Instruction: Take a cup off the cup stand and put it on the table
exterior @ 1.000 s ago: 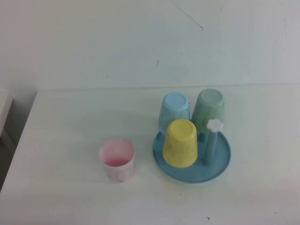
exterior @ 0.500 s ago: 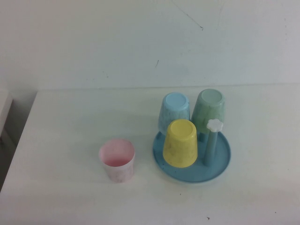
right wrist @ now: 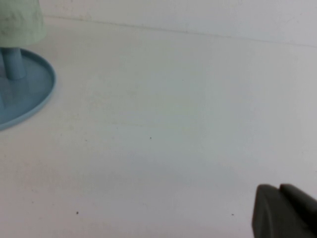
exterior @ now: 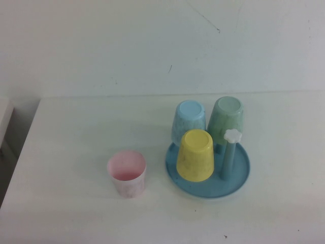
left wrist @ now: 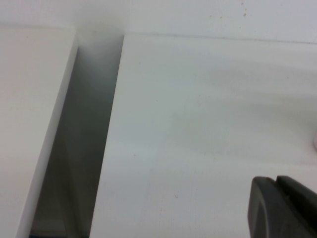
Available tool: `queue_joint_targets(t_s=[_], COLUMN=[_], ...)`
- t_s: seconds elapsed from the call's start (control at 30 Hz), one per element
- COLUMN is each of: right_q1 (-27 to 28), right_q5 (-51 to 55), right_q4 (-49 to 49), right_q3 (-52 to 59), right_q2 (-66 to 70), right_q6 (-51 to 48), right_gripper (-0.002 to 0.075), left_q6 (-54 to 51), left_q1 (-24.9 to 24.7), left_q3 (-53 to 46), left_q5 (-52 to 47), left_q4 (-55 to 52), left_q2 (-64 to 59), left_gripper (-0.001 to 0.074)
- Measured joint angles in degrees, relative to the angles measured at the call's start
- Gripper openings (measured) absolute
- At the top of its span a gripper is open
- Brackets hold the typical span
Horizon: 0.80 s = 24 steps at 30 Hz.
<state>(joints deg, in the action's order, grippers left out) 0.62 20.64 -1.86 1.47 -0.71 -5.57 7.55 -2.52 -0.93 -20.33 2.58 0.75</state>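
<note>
White flat tabletop (exterior: 76,132) with tiny dark specks, pale wall behind. No readable writing or brand anywhere.

Round blue plastic cup stand (exterior: 238,180) right of centre, one bare blue peg topped by a white flower-shaped cap (exterior: 232,135). Mint-green speckled plastic tumbler (exterior: 227,119) upside down on a rear peg of the stand, just beside a light-blue tumbler (exterior: 190,121); yellow tumbler (exterior: 195,155) inverted in front of both. Pink tumbler (exterior: 127,173) upright on the tabletop, left of the stand and apart from it.

Left gripper (left wrist: 282,206) above the tabletop's left edge, jaws together, holding nothing, well apart from the mint-green tumbler. Right gripper (right wrist: 283,210) over bare tabletop to the right of the stand, jaws together, holding nothing, also clear of the tumbler.
</note>
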Motion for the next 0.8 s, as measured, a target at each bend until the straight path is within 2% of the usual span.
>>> queue_joint_targets(t_s=[0.33,0.57,0.67,0.8], right_q1=[0.0,0.0,0.0,0.0], right_q5=[-1.27,-7.63,-13.73,-24.52], right_q4=[0.0,-0.11,-0.57,-1.67], right_q3=[0.0,0.03,0.03,0.03], right_q2=[0.0,0.0,0.0,0.0], right_q6=[0.0,-0.52,-1.01,-1.29], right_gripper=[-0.0003,-0.0003,-0.0003,-0.0003], left_q6=[0.0,0.12,0.12,0.12], left_q1=[0.0,0.0,0.0,0.0], left_q3=[0.0,-0.09,-0.66,-0.67], left_q5=[0.13,0.95,5.34,16.17], left_q4=[-0.38,-0.47,-0.51,-0.6], left_q2=[0.0,0.0,0.0,0.0], left_gripper=[-0.0002,-0.0003,-0.0002,-0.0002])
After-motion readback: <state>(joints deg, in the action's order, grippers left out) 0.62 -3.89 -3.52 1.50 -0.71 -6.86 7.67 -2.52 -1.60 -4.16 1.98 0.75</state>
